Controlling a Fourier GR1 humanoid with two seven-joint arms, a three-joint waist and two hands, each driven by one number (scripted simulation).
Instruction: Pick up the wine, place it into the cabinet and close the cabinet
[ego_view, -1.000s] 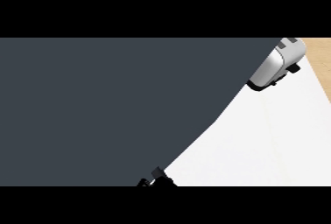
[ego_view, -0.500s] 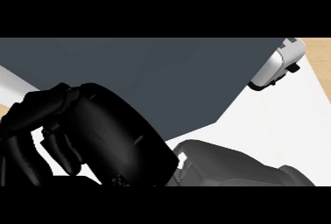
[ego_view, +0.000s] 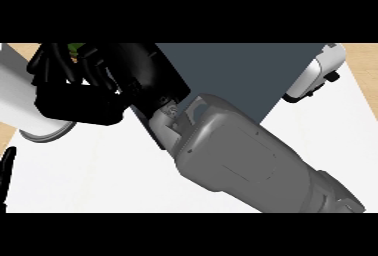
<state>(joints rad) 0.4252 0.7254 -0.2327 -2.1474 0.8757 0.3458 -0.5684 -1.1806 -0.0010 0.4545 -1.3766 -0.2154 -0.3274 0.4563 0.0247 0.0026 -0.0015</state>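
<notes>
My right hand (ego_view: 81, 95) is at the upper left, reaching in on a long grey forearm (ego_view: 244, 160) from the lower right. It is curled round a green thing, seemingly the wine bottle (ego_view: 18, 100); to the left of the hand stands a pale cylinder, whose grey round end (ego_view: 46, 132) pokes out below the hand. A small green patch (ego_view: 74, 48) shows between the curled fingers at the top edge. Behind the hand stands the dark grey cabinet panel (ego_view: 244, 75). Only a thin black sliver of my left hand (ego_view: 7, 172) shows at the left edge.
A white and grey rounded appliance (ego_view: 317, 75) stands at the upper right, beside the dark panel. The white counter top (ego_view: 88, 175) spreads below the arm, with tan floor past its right edge (ego_view: 365, 65).
My right hand has risen from the lower left to the upper left, and the forearm now crosses the middle of the view. The pale cylinder has come into sight.
</notes>
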